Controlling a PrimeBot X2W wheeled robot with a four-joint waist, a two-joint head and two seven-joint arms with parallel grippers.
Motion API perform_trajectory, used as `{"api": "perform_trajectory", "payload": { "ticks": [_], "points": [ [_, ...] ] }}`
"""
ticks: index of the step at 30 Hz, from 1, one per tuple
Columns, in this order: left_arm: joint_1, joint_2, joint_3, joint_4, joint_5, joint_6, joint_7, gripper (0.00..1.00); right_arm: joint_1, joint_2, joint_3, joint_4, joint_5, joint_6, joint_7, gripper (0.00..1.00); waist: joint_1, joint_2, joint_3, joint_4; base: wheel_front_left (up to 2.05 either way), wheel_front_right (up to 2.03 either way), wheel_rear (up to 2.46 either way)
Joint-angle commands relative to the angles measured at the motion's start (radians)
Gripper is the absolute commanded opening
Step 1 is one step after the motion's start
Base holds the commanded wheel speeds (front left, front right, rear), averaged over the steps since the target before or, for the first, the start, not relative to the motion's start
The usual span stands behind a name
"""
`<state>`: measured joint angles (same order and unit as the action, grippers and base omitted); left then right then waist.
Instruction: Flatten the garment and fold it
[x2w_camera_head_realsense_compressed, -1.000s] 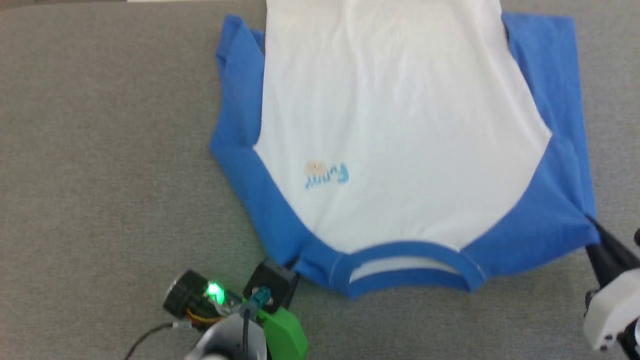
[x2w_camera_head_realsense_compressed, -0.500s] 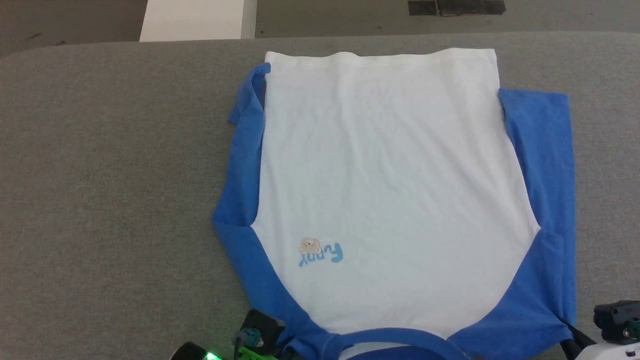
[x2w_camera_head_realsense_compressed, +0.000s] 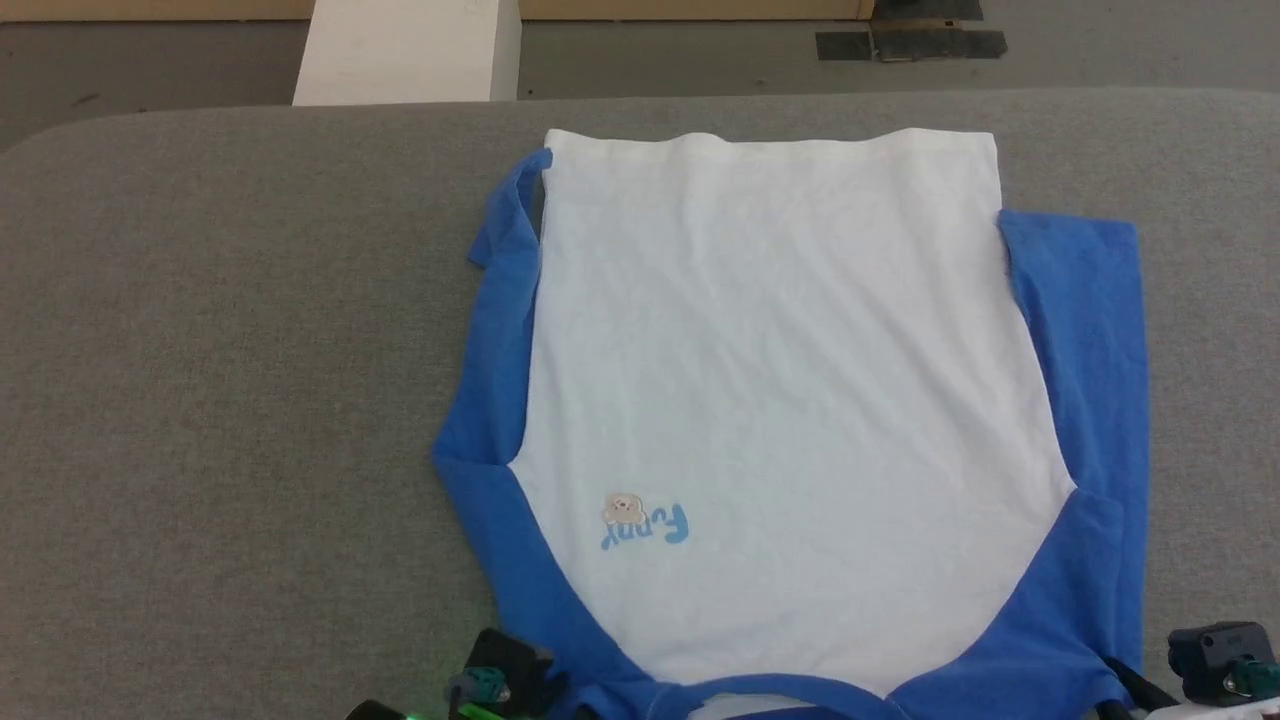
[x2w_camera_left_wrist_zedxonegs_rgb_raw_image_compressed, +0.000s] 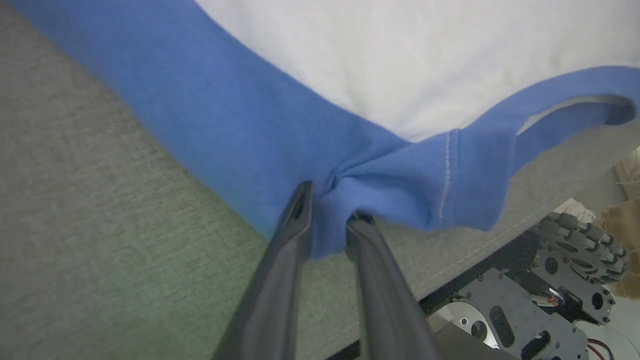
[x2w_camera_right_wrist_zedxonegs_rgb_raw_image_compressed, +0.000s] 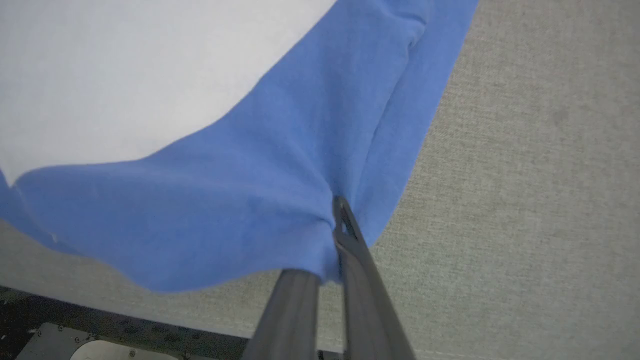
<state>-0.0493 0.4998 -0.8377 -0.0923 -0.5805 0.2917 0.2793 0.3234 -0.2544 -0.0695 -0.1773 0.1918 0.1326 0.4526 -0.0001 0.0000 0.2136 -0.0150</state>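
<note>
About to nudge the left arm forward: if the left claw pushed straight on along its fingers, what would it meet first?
The left claw already has bunched blue shoulder fabric of the white-and-blue long-sleeved shirt between its fingertips. Pushing on would probably drive it further into that blue sleeve, then toward the white body; depth is unclear.

A grey fabric-covered table with a rounded far corner is seen. Beyond it, a white block and a dark patch are set on the grey floor.
</note>
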Motion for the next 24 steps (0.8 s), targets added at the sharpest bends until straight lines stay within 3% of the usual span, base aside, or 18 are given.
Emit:
{"api": "perform_trajectory", "payload": {
  "ticks": [1, 8, 18, 22, 24],
  "points": [
    [0.015, 0.002, 0.011, 0.009, 0.015, 0.011, -0.013, 1.00, -0.007, 0.001, 0.004, -0.005, -0.004, -0.002, -0.008, 1.00, 0.0001, 0.0000, -0.008, 0.001, 0.00, 0.00, 0.00],
    [0.054, 0.034, 0.052, -0.080, 0.017, 0.054, -0.066, 1.00, -0.004, 0.009, -0.041, -0.086, 0.059, -0.002, 0.001, 1.00, 0.0001, 0.0000, -0.036, 0.000, 0.00, 0.00, 0.00],
    [0.167, 0.131, 0.212, -0.336, -0.036, 0.172, -0.135, 1.00, 0.047, 0.066, -0.195, -0.288, 0.148, -0.002, 0.084, 1.00, 0.0001, 0.0000, -0.067, 0.003, 0.00, 0.00, 0.00],
    [0.145, 0.114, 0.326, -0.374, 0.021, 0.257, -0.275, 1.00, -0.012, 0.120, -0.256, -0.352, 0.111, -0.002, 0.026, 1.00, 0.0001, 0.0000, -0.069, -0.005, 0.00, 0.00, 0.00],
    [0.135, 0.089, 0.347, -0.370, 0.042, 0.274, -0.340, 1.00, -0.039, 0.124, -0.243, -0.358, 0.079, -0.002, -0.019, 1.00, 0.0001, 0.0000, -0.076, -0.011, 0.00, 0.00, 0.00]
  ]
}}
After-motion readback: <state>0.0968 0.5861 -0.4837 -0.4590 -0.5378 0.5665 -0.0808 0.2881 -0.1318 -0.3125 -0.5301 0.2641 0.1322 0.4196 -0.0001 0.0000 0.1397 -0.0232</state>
